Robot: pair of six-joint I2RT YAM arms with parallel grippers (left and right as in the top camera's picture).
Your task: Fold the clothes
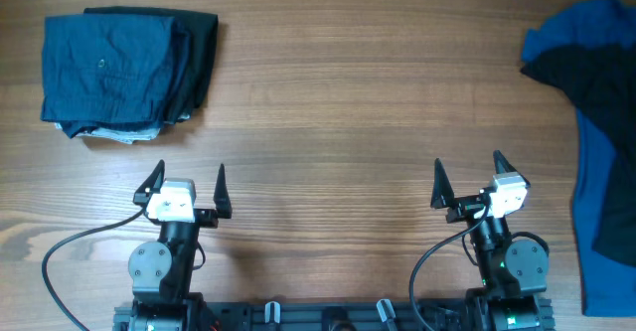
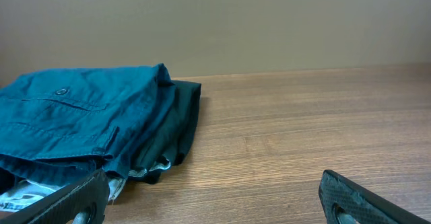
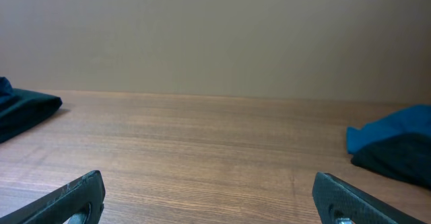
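The wooden bench (image 1: pixel 338 102) carries a loose heap (image 1: pixel 586 192) of bright blue and black clothes at its right edge. Well apart, at the far left, lies a folded stack (image 1: pixel 124 73) with a navy garment on top. The left hand (image 1: pixel 189 177) and right hand (image 1: pixel 468 167) sit near the front edge, fingers spread wide, gripping nothing.

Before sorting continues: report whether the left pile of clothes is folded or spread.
Folded: the left pile is a compact stacked rectangle, with layered edges showing in the left wrist view.

No writing, brand or number is legible. Dark print on the white cloth (image 2: pixel 17 198) beneath the folded stack (image 2: pixel 74 116) is too blurred to read.
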